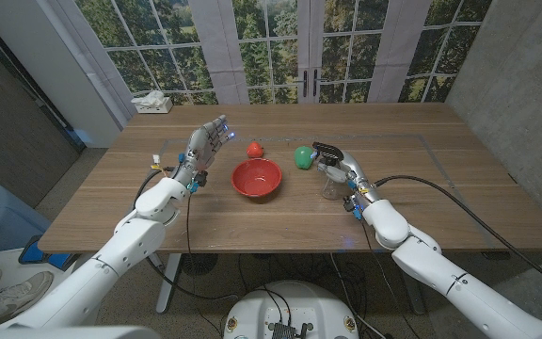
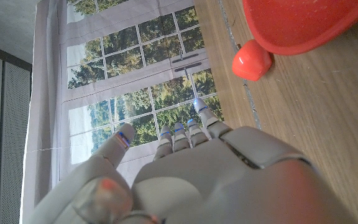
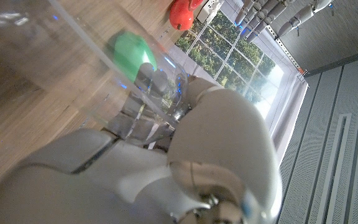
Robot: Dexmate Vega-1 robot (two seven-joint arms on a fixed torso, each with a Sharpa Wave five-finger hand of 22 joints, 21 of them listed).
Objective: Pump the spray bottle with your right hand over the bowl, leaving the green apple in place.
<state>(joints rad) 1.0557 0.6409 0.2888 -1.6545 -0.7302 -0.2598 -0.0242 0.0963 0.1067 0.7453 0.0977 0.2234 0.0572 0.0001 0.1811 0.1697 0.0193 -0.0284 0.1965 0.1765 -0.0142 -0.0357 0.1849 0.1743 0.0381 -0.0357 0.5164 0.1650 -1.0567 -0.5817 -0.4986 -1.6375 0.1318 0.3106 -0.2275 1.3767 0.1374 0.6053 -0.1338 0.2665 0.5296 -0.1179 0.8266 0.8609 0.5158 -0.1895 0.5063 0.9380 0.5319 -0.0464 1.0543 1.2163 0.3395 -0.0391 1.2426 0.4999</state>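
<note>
The wooden table (image 1: pixel 459 179) is carrying a red bowl (image 1: pixel 256 178) at its middle. Just right of the bowl, the right hand (image 1: pixel 332 166) is closing its fingers around the clear spray bottle (image 1: pixel 333 187), which is standing on the table beside the bowl, not yet over it. The left hand (image 1: pixel 205 146) is hovering left of the bowl, fingers apart and holding nothing. The green apple (image 1: pixel 303 156) is sitting just far-left of the bottle, and a small red object (image 1: pixel 254 150) beyond the bowl. Judging by this, the grasp is underway; next the bottle needs lifting leftward over the bowl without nudging the apple.
</note>
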